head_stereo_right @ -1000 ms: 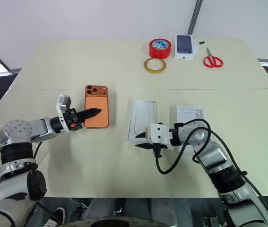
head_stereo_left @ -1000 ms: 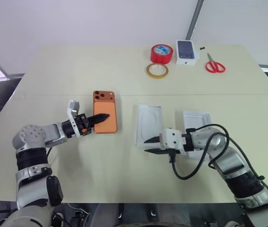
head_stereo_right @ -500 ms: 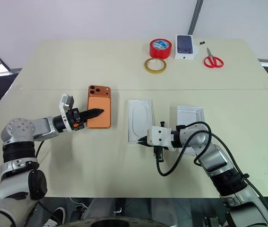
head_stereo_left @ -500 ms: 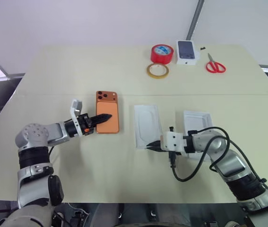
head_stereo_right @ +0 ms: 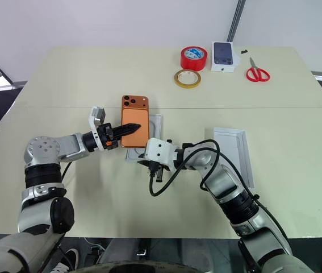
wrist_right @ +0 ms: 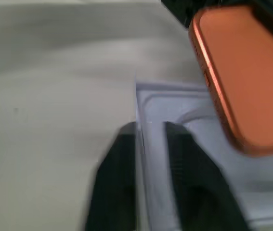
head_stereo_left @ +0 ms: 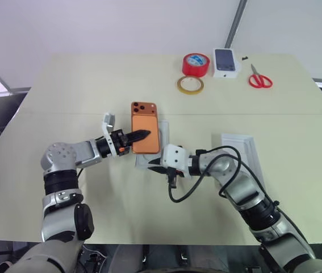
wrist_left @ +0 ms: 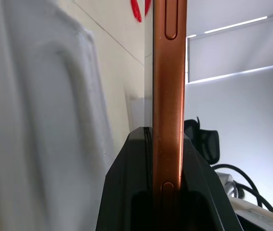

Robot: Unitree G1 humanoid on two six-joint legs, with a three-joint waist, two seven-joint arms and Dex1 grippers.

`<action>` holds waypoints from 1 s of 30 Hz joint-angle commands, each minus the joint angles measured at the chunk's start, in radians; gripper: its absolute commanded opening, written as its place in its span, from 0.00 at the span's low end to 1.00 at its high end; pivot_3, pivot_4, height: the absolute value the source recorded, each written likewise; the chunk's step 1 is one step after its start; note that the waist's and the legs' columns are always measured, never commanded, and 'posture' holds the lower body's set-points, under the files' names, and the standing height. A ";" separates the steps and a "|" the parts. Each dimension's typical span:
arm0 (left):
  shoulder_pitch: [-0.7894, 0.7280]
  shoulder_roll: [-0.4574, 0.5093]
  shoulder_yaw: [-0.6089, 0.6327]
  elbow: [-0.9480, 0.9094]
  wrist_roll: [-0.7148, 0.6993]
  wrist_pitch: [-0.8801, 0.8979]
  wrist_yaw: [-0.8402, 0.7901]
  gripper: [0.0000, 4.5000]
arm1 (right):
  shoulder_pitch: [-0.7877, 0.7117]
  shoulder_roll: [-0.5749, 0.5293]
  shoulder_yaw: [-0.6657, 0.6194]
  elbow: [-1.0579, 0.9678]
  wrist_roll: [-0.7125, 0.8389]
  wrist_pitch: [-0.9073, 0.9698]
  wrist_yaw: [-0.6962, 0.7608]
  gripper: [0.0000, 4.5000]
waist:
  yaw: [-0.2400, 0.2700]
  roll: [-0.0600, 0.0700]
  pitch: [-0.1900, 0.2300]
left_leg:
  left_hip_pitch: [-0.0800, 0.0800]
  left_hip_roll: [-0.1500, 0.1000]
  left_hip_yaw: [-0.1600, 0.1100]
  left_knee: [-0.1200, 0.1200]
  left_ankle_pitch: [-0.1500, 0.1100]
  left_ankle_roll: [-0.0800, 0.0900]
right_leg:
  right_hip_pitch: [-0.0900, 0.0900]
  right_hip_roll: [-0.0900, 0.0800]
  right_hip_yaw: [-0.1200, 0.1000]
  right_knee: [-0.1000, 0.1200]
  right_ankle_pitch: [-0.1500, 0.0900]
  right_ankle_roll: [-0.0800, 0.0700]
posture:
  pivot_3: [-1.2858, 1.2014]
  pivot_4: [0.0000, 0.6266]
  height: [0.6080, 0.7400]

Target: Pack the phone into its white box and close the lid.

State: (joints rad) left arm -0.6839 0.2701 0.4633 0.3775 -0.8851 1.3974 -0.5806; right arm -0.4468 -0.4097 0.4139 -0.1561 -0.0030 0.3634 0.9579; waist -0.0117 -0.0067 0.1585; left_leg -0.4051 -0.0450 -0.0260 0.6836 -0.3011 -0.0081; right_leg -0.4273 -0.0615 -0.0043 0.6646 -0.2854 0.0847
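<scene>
The left pincer (head_stereo_left: 139, 135) is clamped on the phone (head_stereo_left: 145, 127), its two black fingers pressed against either face of the slim orange body (the left wrist view shows the phone's edge wedged tight between them). The phone sits level, camera lenses at its far end, partly over a flat white insert (head_stereo_right: 156, 126) that lies on the counter (head_stereo_left: 92, 85).

Just to the right, the right pincer (head_stereo_left: 154, 167) reaches in from the right at the insert's near edge. Its fingers stand a little apart with the insert's rim between them in the right wrist view; whether they actually pinch that rim cannot be told.

Farther right, well apart from the phone, a shallow white tray (head_stereo_left: 240, 149) rests on the counter, partly covered by the right arm and its black cable; whether this is the white box or the lid is not clear.

Along the far edge sit a yellow tape ring (head_stereo_left: 189, 85), a red tape roll (head_stereo_left: 195, 63), a small white box picturing a dark phone (head_stereo_left: 226, 61) and red scissors (head_stereo_left: 258, 78).
</scene>
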 commanded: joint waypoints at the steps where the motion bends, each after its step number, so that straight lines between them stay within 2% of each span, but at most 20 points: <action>1: -0.017 -0.002 0.003 -0.019 -0.021 -0.032 -0.012 0.00 | 0.004 -0.020 -0.067 -0.101 0.117 0.011 0.061 0.66 | 0.000 0.000 0.000 | 0.000 0.000 0.000 0.000 0.000 0.000 | 0.000 0.000 0.000 0.000 0.000 0.000 | 0.52 0.24 1.00; 3: -0.017 -0.003 0.000 -0.018 -0.026 -0.029 -0.012 0.00 | 0.007 -0.060 -0.111 -0.141 0.175 0.020 0.105 0.88 | 0.000 0.000 0.000 | 0.000 0.000 0.000 0.000 0.000 0.000 | 0.000 0.000 0.000 0.000 0.000 0.000 | 0.52 0.24 1.00; 5: -0.009 -0.001 -0.012 -0.029 -0.026 -0.023 -0.014 0.00 | 0.015 -0.111 -0.153 -0.128 0.200 0.007 0.128 0.88 | 0.001 0.000 0.000 | 0.000 0.000 0.000 0.000 0.000 0.000 | 0.000 0.000 0.000 0.000 0.000 0.000 | 0.52 0.24 1.00; 9: 0.013 0.001 -0.029 -0.050 -0.028 -0.018 -0.022 0.00 | 0.009 -0.184 -0.204 0.026 0.143 -0.099 0.095 0.88 | 0.001 0.000 0.000 | 0.000 0.000 0.000 0.000 0.000 0.000 | 0.000 0.000 0.000 0.000 0.000 0.000 | 0.52 0.24 1.00; 13: 0.034 0.016 -0.047 -0.037 -0.011 -0.022 -0.020 0.00 | -0.014 -0.202 -0.203 0.138 0.087 -0.204 0.057 0.88 | -0.004 0.000 0.000 | 0.000 0.000 0.000 0.000 0.000 0.000 | 0.000 0.000 0.000 0.000 0.000 0.000 | 0.52 0.24 1.00; 14: 0.036 0.021 -0.052 -0.035 -0.010 -0.012 -0.018 0.22 | -0.018 -0.195 -0.202 0.145 0.086 -0.216 0.052 0.89 | -0.005 0.000 0.000 | 0.000 0.000 0.000 0.000 0.000 0.000 | 0.000 0.000 0.000 0.000 0.000 0.000 | 0.52 0.24 1.00; 16: 0.044 0.031 -0.073 -0.051 -0.007 -0.010 -0.025 0.39 | -0.026 -0.182 -0.197 0.156 0.083 -0.225 0.047 0.89 | -0.005 0.000 0.000 | 0.000 0.001 0.000 0.000 0.000 0.000 | 0.000 0.000 0.000 0.000 0.000 0.000 | 0.52 0.24 1.00; 21: 0.044 0.064 -0.118 -0.104 -0.012 0.039 -0.027 0.94 | -0.040 -0.152 -0.171 0.174 0.065 -0.252 0.039 0.89 | -0.002 0.000 0.000 | 0.000 0.001 0.000 0.000 0.000 -0.001 | 0.000 0.000 0.000 0.000 0.000 0.000 | 0.52 0.24 1.00; 25: 0.039 0.104 -0.162 -0.146 -0.009 0.085 -0.029 0.94 | -0.055 -0.135 -0.164 0.196 0.054 -0.266 0.031 0.89 | -0.004 0.000 0.000 | 0.001 0.001 0.000 0.000 0.000 -0.001 | 0.000 0.000 0.000 0.001 0.000 0.000 | 0.52 0.24 1.00; 30: 0.019 0.114 -0.147 -0.166 -0.011 0.102 -0.001 0.94 | -0.061 -0.129 -0.158 0.221 0.040 -0.289 0.027 0.89 | -0.002 0.000 0.000 | 0.001 0.000 0.000 0.000 0.001 -0.001 | 0.000 0.000 0.000 0.001 0.000 0.000 | 0.52 0.24 1.00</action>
State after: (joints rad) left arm -0.6444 0.3699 0.3103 0.2440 -0.8942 1.4844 -0.5929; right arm -0.4859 -0.5465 0.2622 0.0749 0.0381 0.0956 0.9899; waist -0.0135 -0.0068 0.1585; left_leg -0.4044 -0.0445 -0.0258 0.6837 -0.3006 -0.0087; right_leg -0.4268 -0.0612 -0.0042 0.6654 -0.2854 0.0847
